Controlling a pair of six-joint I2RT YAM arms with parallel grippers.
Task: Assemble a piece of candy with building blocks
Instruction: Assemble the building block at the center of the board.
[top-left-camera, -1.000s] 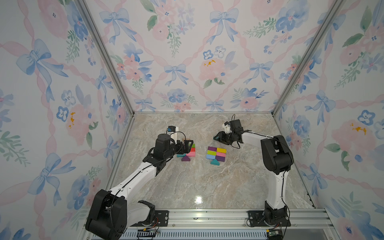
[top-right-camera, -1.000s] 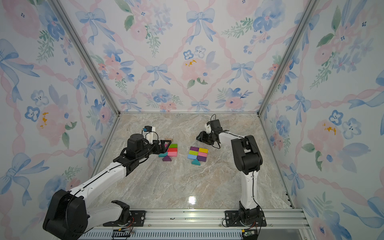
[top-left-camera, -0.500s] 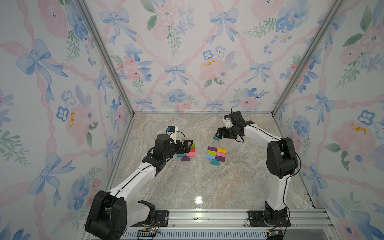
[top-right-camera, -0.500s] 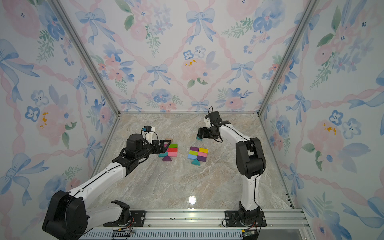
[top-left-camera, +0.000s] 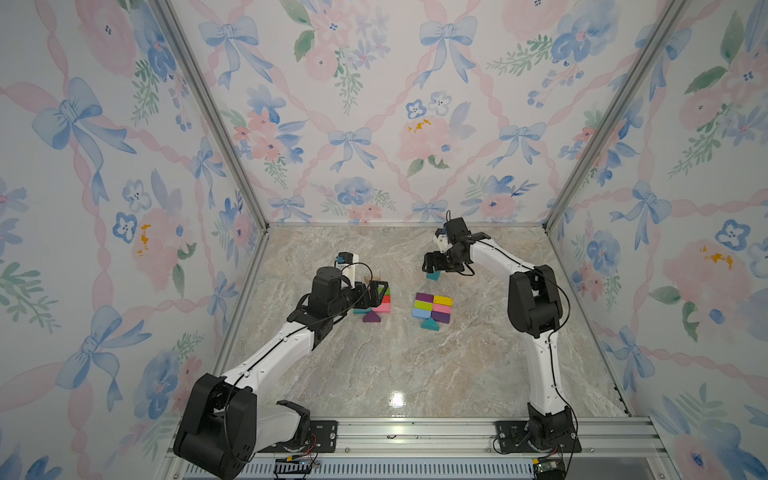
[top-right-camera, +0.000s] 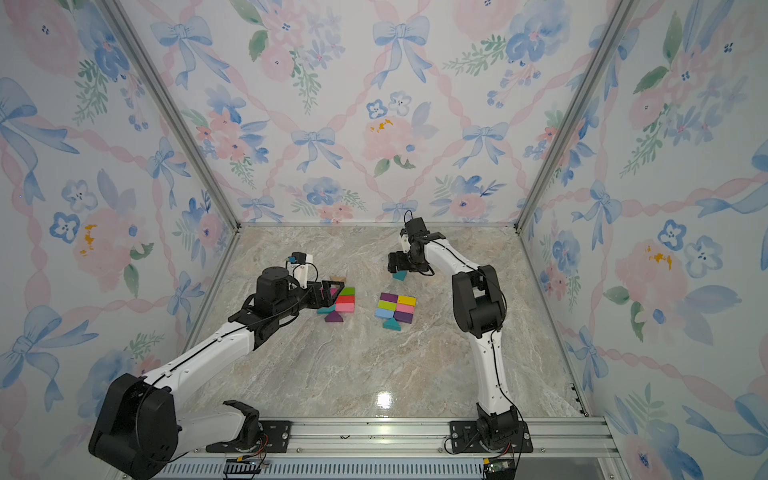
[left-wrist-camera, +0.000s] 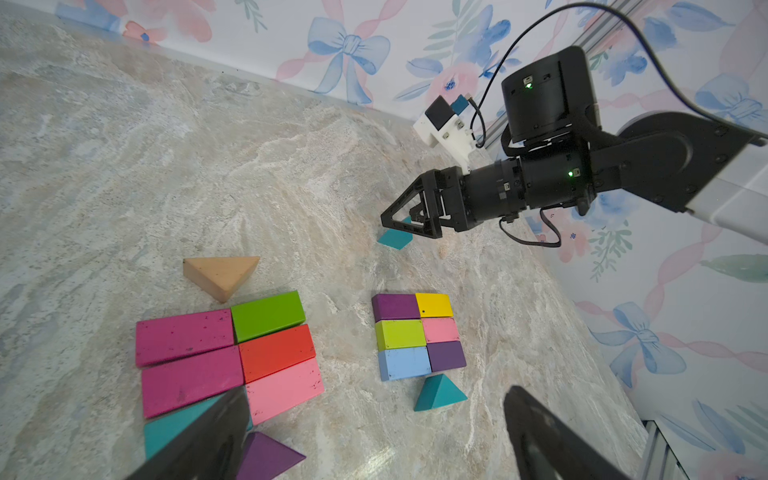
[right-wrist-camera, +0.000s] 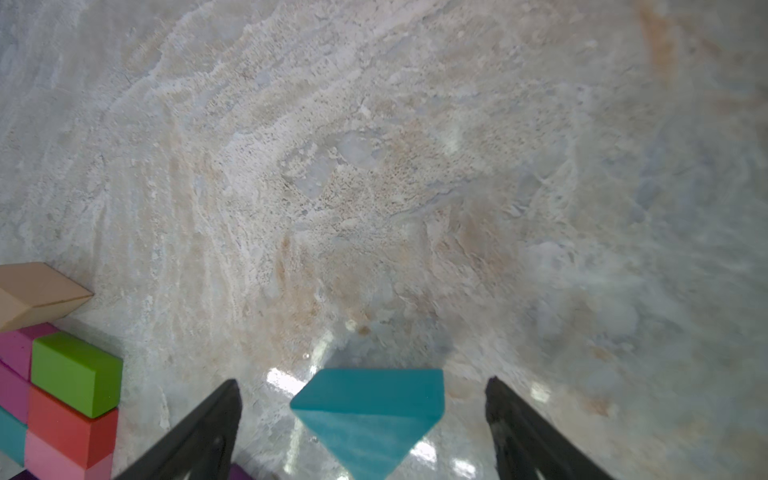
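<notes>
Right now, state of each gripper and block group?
left gripper, open, empty, above the big-brick cluster.
right gripper, open, straddling the loose teal prism.
loose teal prism, resting on the table, ungripped, apart from the six-brick grid.
six-brick grid, flat, packed tight.
second teal prism, flat at the grid's end, apex toward it.
tan prism, loose beside the big-brick cluster.
big-brick cluster, flat, packed.

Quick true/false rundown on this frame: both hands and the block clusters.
1. The right hand is shut on the teal prism. False: it is open. The prism lies on the table between its fingers, with gaps on both sides.
2. The left hand is open and empty. True.
3. The small cluster is six bricks in two columns. True.
4. The tan prism is stacked on the green brick. False: it lies on the table beside it.
</notes>
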